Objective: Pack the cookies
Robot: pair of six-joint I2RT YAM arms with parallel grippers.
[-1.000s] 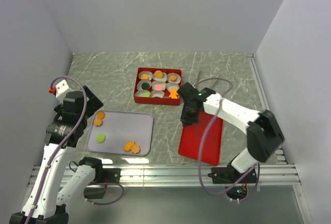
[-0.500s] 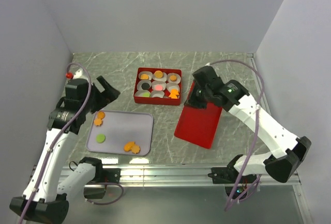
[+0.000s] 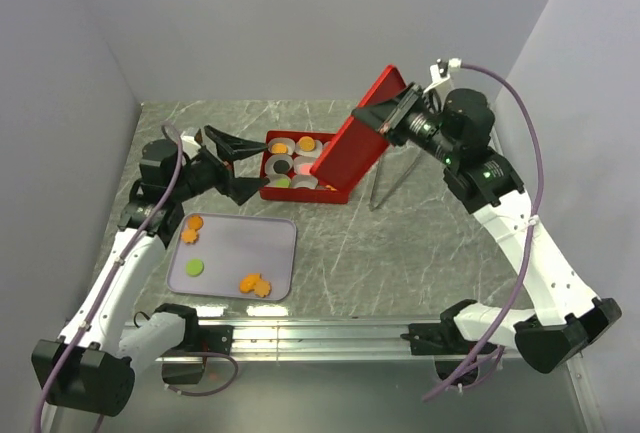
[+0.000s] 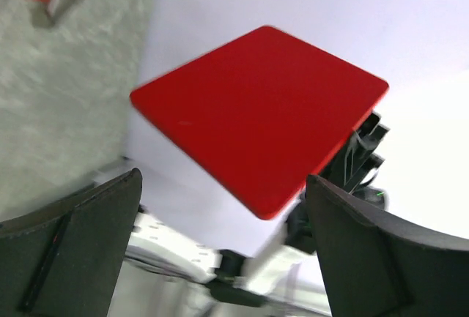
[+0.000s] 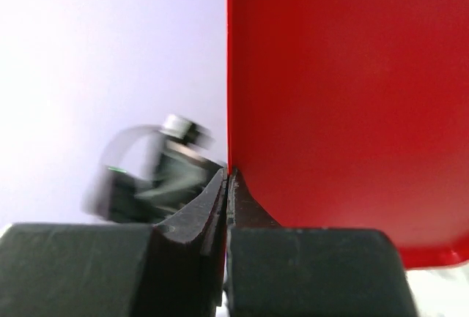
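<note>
My top camera sits high behind both arms and looks down on the table [image 3: 440,243]. My left wrist camera peeks out past the left gripper [image 4: 223,178], tipped up, and sees the red lid [image 4: 260,116] from a little way off. My right wrist camera, on the right gripper [image 5: 227,185], is close to that lid's edge. The blur behind may be the other arm. All three see the lid.

1. From above, the light is bright and even; only faint shadows lie on the table [image 3: 440,243], and everything is sharp.
2. Past my left gripper [image 4: 220,178], the red lid [image 4: 264,116] is fairly crisp but the table is smeared soft.
3. My right gripper [image 5: 227,178] is fairly crisp; the wall [image 5: 110,53] behind it blows out white, and my left arm [image 5: 154,178] is a blurred smudge.
</note>
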